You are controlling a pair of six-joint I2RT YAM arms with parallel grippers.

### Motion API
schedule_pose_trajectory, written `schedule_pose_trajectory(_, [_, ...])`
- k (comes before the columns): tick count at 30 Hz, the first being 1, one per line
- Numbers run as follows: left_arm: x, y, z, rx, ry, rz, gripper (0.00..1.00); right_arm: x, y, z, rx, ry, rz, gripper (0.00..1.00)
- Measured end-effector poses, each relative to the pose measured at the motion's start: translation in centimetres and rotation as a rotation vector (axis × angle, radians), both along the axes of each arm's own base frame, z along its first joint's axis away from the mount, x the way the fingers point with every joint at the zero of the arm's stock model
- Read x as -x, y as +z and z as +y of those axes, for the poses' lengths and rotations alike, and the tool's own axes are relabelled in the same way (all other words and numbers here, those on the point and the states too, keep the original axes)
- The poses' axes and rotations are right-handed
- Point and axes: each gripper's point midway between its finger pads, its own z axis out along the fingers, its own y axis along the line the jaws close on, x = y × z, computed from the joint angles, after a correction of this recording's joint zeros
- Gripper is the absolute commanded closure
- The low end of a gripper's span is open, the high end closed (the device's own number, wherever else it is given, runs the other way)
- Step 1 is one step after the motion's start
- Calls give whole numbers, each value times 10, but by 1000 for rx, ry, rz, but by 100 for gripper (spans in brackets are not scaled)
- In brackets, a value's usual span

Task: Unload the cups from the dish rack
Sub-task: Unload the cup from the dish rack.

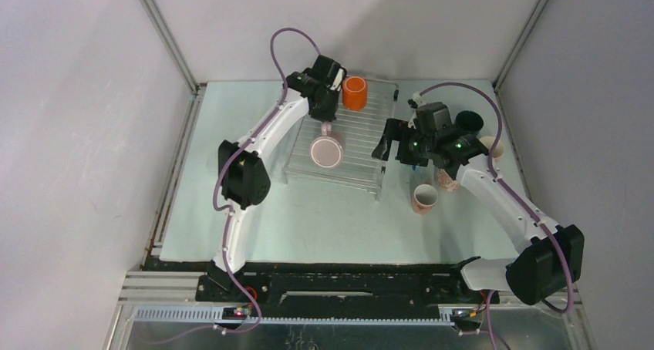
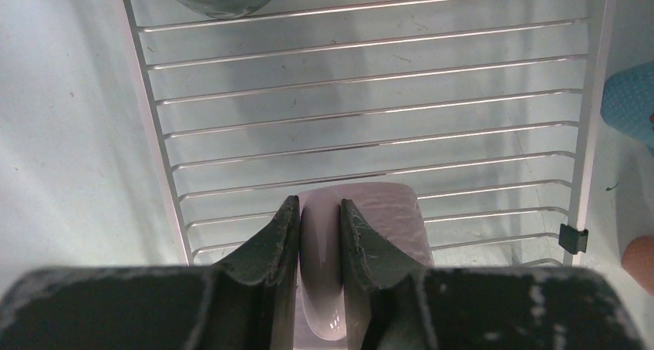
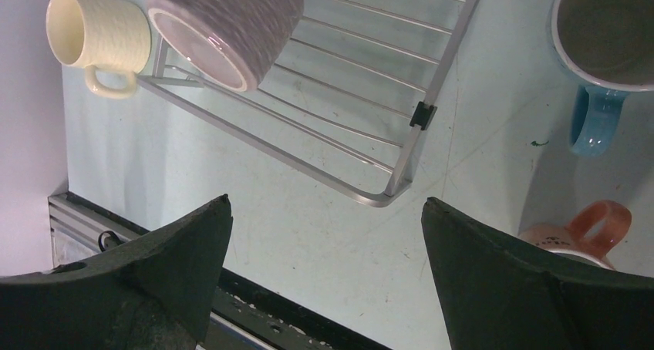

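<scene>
lilac mug [image 1: 326, 151] is upside down on the dish rack [image 1: 370, 146], with the left pincer [image 2: 319, 203] clamped on its handle. i'd lift straight up so it clears the wires, then swing out slowly, since a handle grip probably lets it pivot. 1 orange cup [image 1: 355, 93] sits at the rack's far edge. right pincer [image 3: 325, 202] hangs wide apart and empty by the rack's corner. pale green desk [image 1: 324, 219], plain grey walls [image 1: 308, 26] around.

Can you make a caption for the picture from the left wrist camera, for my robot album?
The left gripper pinches the lilac mug by its handle, over the wires of the dish rack.
</scene>
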Motion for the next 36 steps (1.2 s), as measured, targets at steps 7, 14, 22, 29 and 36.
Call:
schedule_pose_trajectory(7, [0, 1, -4, 20, 16, -7, 68, 0, 0, -1, 3, -4, -1, 1])
schedule_pose_trajectory(14, [14, -18, -8, 23, 25, 55, 63, -1, -1, -1, 7, -7, -2, 1])
schedule_pose_trajectory(22, [17, -19, -16, 47, 30, 53, 86, 1, -1, 0, 12, -4, -2, 1])
schedule_pose_trajectory(29, [18, -17, -18, 47, 32, 42, 100, 1, -2, 0, 18, -3, -1, 0])
schedule_pose_trajectory(36, [25, -11, -16, 26, -13, 23, 100, -3, 1, -3, 7, -4, -12, 0])
